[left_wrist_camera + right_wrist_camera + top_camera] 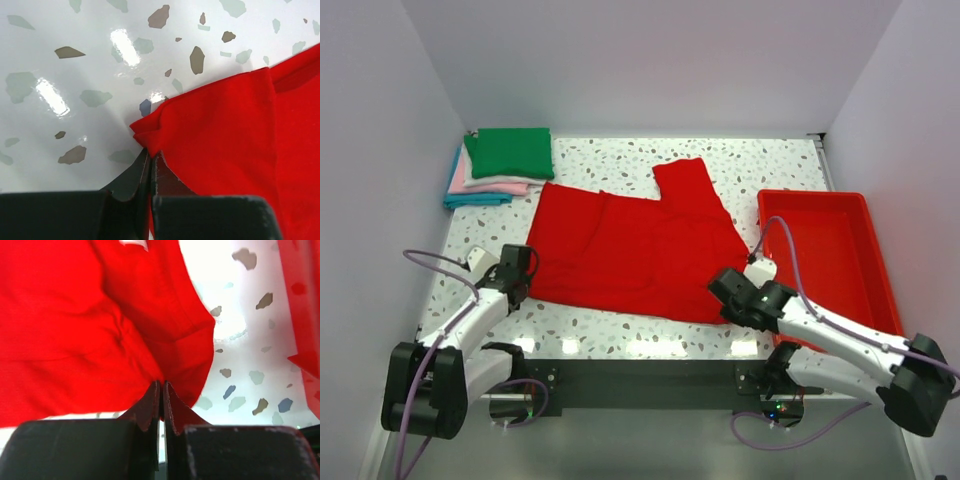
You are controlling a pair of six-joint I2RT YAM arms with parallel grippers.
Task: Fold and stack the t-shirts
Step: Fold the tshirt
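Note:
A bright red t-shirt (630, 245) lies spread on the speckled table, one sleeve pointing to the back. My left gripper (524, 282) is shut on the shirt's near left corner (150, 132), the cloth pinched between its dark fingers. At the near right corner (190, 360) my right gripper (723, 297) is shut on the hem, with the red cloth bunched above its fingertips. Folded t-shirts sit stacked at the back left: green (508, 152) on top, pink and white (490, 185) under it, blue (475, 200) at the bottom.
A rigid red plastic tray (865, 215) stands at the right edge of the table, its wall showing in the right wrist view (300, 305). White walls close in the back and both sides. The arm bases are on a dark bar at the near edge.

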